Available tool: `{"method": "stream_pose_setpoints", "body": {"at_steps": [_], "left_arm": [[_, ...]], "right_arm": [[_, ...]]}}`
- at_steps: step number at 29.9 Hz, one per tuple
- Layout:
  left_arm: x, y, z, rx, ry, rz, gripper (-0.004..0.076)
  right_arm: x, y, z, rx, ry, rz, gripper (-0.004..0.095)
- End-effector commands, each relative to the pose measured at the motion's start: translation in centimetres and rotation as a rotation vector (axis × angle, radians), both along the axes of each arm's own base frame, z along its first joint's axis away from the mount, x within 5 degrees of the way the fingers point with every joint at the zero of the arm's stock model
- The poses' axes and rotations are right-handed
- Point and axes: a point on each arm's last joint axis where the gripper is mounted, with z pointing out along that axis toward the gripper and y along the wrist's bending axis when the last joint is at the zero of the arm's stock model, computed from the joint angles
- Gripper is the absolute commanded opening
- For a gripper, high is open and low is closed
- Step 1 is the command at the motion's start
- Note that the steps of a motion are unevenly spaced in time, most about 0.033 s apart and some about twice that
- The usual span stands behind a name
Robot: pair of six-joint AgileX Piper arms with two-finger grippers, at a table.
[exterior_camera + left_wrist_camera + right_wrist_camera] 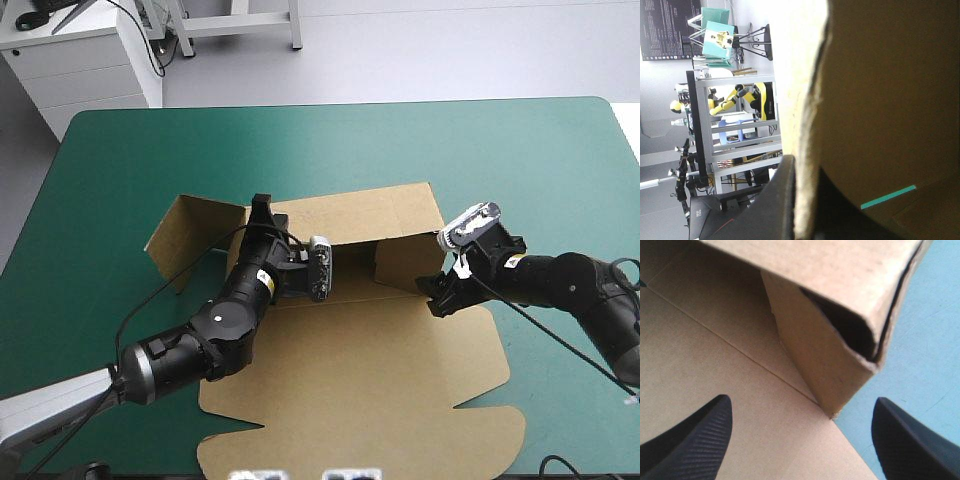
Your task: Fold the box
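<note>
Right tool (801, 407) spread wide, box (835, 360) corner just ahead of it.

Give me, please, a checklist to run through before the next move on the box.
1. Left end effector grips the far wall: ok, shut on its edge.
2. Right end effector open: ok, fingers apart.
3. Right corner ahead of it: ok.
4. Right corner tucked tight: not ok, a dark gap shows between layers.
5. Left flap folded in: not ok, it splays outward.
6. Lid flat on the table: ok.
</note>
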Motion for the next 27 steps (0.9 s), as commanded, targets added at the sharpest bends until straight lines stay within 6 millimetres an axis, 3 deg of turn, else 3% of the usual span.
{"method": "stream_pose_setpoints", "body": {"at_steps": [1, 12, 18, 21, 27], "left_arm": [[-0.3, -0.1, 1.0, -0.054, -0.006, -0.006, -0.0007], [-0.3, -0.6, 1.3, -0.042, -0.037, -0.075, -0.0007], [-0.3, -0.7, 1.2, -0.049, -0.032, -0.079, -0.0007], [-0.3, -0.7, 1.2, -0.049, -0.032, -0.079, -0.0007], [-0.3, -0.5, 1.3, -0.044, -0.035, -0.065, -0.0007]], "right_arm": [[0.5, -0.2, 1.7, 0.027, -0.104, -0.04, 0.0707], [4.0, 0.4, -1.3, 0.025, -0.065, -0.093, 0.0707], [4.9, 1.8, -2.0, 0.092, -0.085, -0.049, 0.0671], [5.0, 2.9, -2.5, 0.059, -0.101, -0.009, 0.0528], [4.7, 3.4, -2.8, 0.048, -0.078, 0.032, 0.0071]]}}
